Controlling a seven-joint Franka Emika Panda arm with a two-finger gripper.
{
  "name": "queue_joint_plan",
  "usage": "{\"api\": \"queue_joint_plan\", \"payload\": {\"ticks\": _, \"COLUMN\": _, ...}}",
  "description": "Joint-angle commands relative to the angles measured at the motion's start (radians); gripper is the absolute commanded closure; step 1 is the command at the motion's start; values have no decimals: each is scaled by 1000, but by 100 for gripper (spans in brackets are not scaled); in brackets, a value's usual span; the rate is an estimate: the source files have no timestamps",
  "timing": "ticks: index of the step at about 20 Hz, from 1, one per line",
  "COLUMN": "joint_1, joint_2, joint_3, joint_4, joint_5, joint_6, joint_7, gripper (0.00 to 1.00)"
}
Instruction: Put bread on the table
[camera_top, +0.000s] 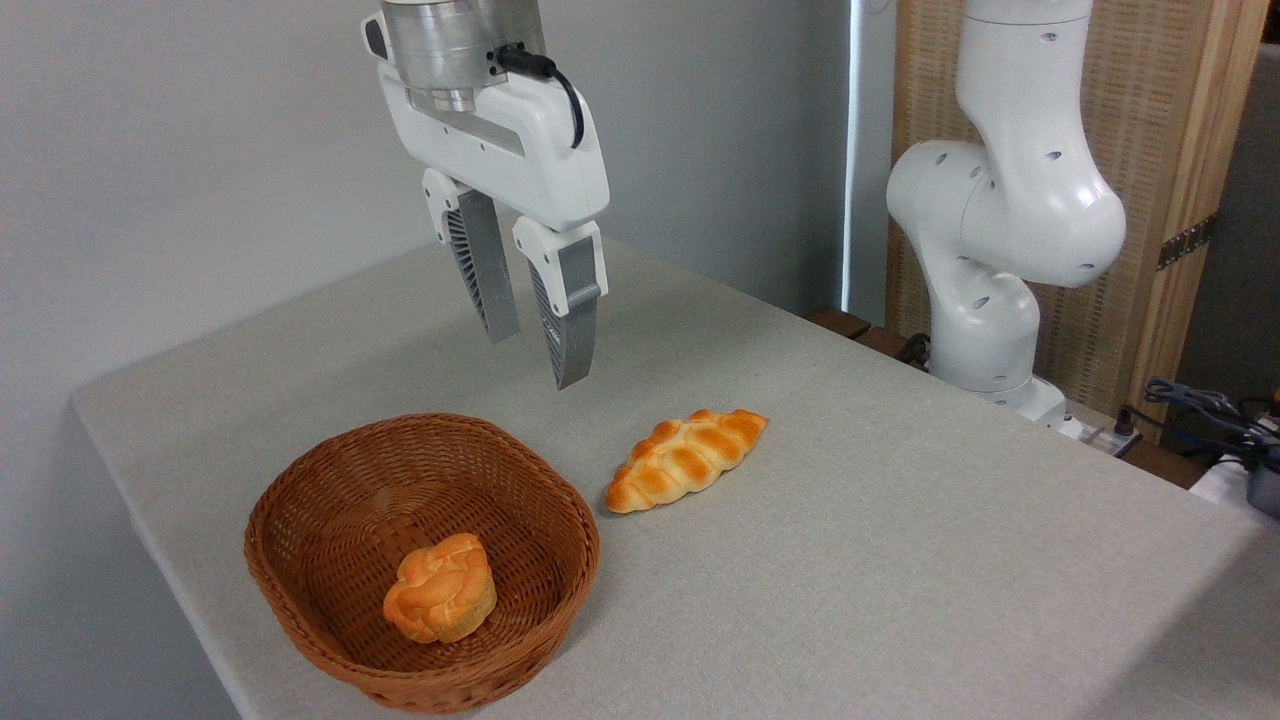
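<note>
- The bun (440, 588) lies inside the basket (300, 560), near its front wall, a little to the right of the basket's middle.
- The bun is round and orange-golden, with a knotted top, and it sits upright on the basket's floor.
- The basket is brown and woven, and it stands on the surface (900, 560) close to the front left corner.
- The gripper (535, 350) hangs in the air above the surface, behind the basket's far rim and a little to the right of it.
- Its two fingers (570, 320) point down and are wide apart; nothing is between them.
- The bun is well apart from the fingers: it is lower and nearer to the camera, and a little to the left of them.
- A longer braided loaf (685, 458) lies on the surface just to the right of the basket, below and right of the fingers, not touching either.
- The white arm's base (1000, 250) stands at the far right edge of the surface.
</note>
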Motion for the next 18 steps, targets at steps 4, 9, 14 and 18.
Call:
{"api": "queue_joint_plan", "payload": {"ticks": 4, "joint_1": -2, "joint_2": -19, "joint_3": 21, "joint_4": 22, "joint_5": -11, "joint_6": -43, "joint_7": 26, "gripper": 0}}
{"api": "queue_joint_plan", "payload": {"ticks": 9, "joint_1": -2, "joint_2": -19, "joint_3": 26, "joint_4": 22, "joint_5": -14, "joint_6": -42, "joint_7": 26, "gripper": 0}}
{"api": "queue_joint_plan", "payload": {"ticks": 14, "joint_1": 31, "joint_2": -8, "joint_3": 27, "joint_4": 18, "joint_5": -49, "joint_6": 21, "joint_7": 26, "gripper": 0}}
{"api": "queue_joint_plan", "payload": {"ticks": 18, "joint_1": 31, "joint_2": 16, "joint_3": 24, "joint_4": 7, "joint_5": -49, "joint_6": 116, "joint_7": 26, "gripper": 0}}
